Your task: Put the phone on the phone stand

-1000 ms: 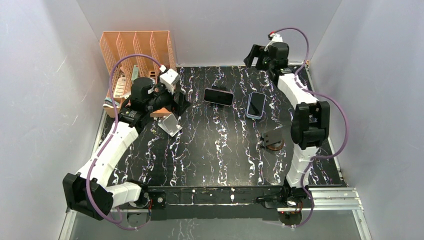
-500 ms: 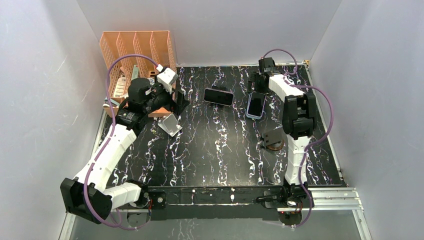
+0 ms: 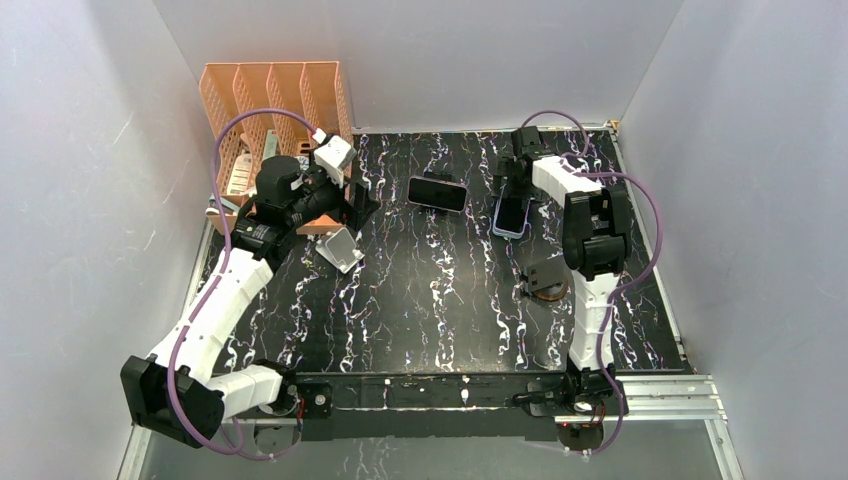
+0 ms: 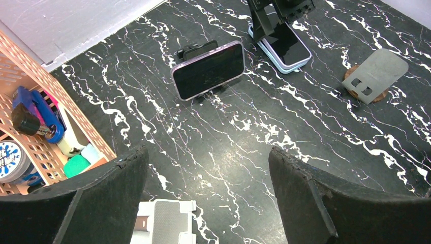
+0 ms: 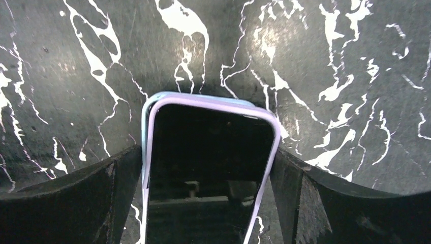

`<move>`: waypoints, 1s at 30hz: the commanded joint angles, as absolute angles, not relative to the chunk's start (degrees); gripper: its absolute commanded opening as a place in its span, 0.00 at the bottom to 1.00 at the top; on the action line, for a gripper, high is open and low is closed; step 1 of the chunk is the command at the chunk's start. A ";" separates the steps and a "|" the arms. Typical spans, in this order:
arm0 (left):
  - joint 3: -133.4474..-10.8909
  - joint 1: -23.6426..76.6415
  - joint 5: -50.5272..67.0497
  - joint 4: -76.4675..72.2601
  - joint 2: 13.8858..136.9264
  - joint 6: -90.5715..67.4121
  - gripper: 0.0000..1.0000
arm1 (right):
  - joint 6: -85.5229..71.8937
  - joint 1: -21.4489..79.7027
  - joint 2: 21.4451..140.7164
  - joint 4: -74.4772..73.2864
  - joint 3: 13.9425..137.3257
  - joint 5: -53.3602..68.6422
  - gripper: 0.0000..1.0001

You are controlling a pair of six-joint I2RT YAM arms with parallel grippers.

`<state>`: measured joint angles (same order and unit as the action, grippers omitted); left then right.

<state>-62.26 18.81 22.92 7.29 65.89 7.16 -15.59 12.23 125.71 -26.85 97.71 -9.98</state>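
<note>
**A:** Where is the phone [image 5: 208,173]?

**B:** It lies flat and screen up on the black marbled table [image 3: 440,300], well to the right of the orange rack [image 3: 270,95]. Its rim is purple, and a pale blue edge shows under one corner.

**A:** And the right gripper [image 5: 206,157]?

**B:** It is down over one short end of the phone with its jaws spread wide. One finger [image 5: 76,203] stands along each long side. I cannot tell whether the pads touch the rim, and the phone rests on the table.

**A:** What about the left gripper [image 4: 203,173]?

**B:** It hangs just to the right of the rack with its jaws wide apart and nothing between them. A small white stand [image 4: 165,223] sits below it, near the rack's front corner.

**A:** Where is the phone stand [image 3: 545,275]?

**B:** It is a grey plate on a round brown base, farther from the rack than the phone and nearer the arm bases. It stands near the phone but does not touch it.

**A:** Is there anything between the rack and the phone?

**B:** A second phone [image 4: 208,69] sits there, propped on its long side against a dark holder, with its screen tilted up
</note>
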 commanded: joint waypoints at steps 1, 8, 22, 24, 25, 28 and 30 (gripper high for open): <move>-61.83 18.43 22.71 6.75 63.63 6.86 0.85 | -15.77 13.35 122.96 -29.68 95.92 -11.01 0.99; -61.67 18.37 22.24 6.70 63.61 6.94 0.85 | -16.09 13.80 123.43 -30.11 95.71 -11.20 0.97; -61.44 18.38 21.95 6.70 64.42 6.93 0.86 | -15.83 13.80 119.34 -30.10 94.02 -12.67 0.55; -61.41 18.37 22.06 6.53 64.63 6.87 0.86 | -15.78 13.83 118.05 -30.07 93.67 -12.74 0.55; -61.37 18.44 22.17 6.44 64.80 6.74 0.86 | -15.77 13.80 117.30 -30.06 93.42 -12.74 0.56; -61.24 18.47 23.12 5.68 65.67 5.62 0.86 | -15.78 13.84 114.13 -28.81 92.14 -12.43 0.56; -61.06 18.65 24.72 4.59 66.99 3.50 0.86 | -15.84 13.80 111.73 -27.11 90.35 -11.99 0.56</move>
